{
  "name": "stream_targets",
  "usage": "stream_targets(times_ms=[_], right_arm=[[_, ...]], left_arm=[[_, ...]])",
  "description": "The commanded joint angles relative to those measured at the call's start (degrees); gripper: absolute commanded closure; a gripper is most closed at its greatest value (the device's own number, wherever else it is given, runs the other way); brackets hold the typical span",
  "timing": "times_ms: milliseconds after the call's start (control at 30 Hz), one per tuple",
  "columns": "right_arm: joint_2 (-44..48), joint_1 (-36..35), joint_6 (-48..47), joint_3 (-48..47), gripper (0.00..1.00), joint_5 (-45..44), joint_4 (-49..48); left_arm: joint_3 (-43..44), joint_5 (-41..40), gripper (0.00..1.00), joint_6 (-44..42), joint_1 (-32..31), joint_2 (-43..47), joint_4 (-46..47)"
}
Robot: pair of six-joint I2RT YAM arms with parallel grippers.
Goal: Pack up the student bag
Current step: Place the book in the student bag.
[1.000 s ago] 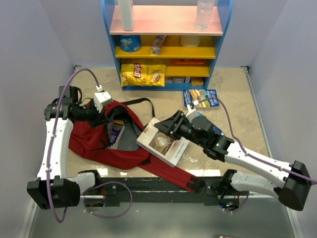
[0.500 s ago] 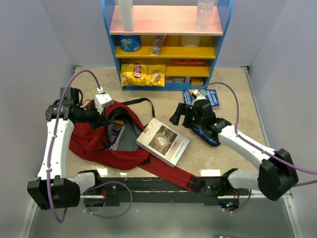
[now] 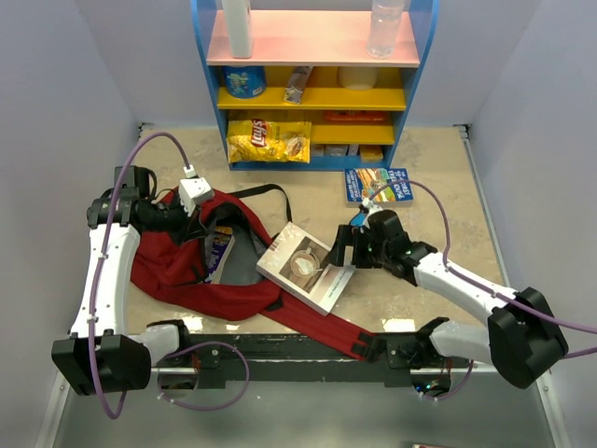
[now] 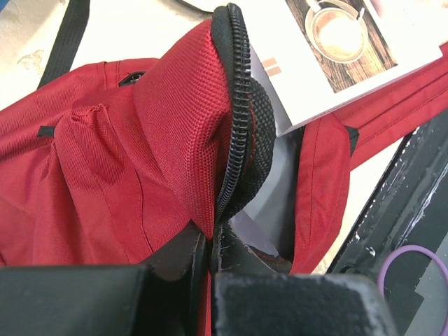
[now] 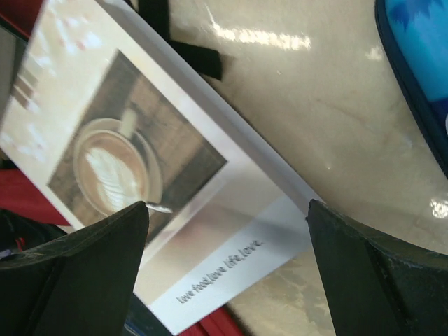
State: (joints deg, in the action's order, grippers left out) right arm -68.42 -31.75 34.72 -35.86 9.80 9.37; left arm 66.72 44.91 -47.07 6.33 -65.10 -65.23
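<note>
- A blue shelf unit (image 3: 200,37) is standing at the far edge of the beige worktop (image 3: 438,187).
- A white bottle (image 3: 238,23) and a clear bottle (image 3: 384,26) are standing on its pink top shelf.
- A yellow chip bag (image 3: 269,140) is lying on the bottom shelf.

Both arms (image 3: 103,271) have white links, black joints, looping purple cables (image 3: 149,140) and black fingers (image 5: 66,273).
</note>
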Motion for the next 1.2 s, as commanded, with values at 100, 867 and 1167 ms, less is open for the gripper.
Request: stream_targets(times_ms=[100,867,1167], right_arm=[[3.9,0.0,1.1,5.3,0.01,0.9,-1.8],[13.1,-18.9,20.0,9.3,0.01,5.8,-5.8],[10.3,-18.0,11.2,8.3,0.01,-5.3,-0.7]], left_arm=[[-0.1,5.8,1.0,-0.2,-0.4,1.1,1.9],[0.2,6.4,1.0,1.1,-0.4,1.1,3.2],[-0.3,6.3,1.0,1.1,-0.3,0.9,3.1]])
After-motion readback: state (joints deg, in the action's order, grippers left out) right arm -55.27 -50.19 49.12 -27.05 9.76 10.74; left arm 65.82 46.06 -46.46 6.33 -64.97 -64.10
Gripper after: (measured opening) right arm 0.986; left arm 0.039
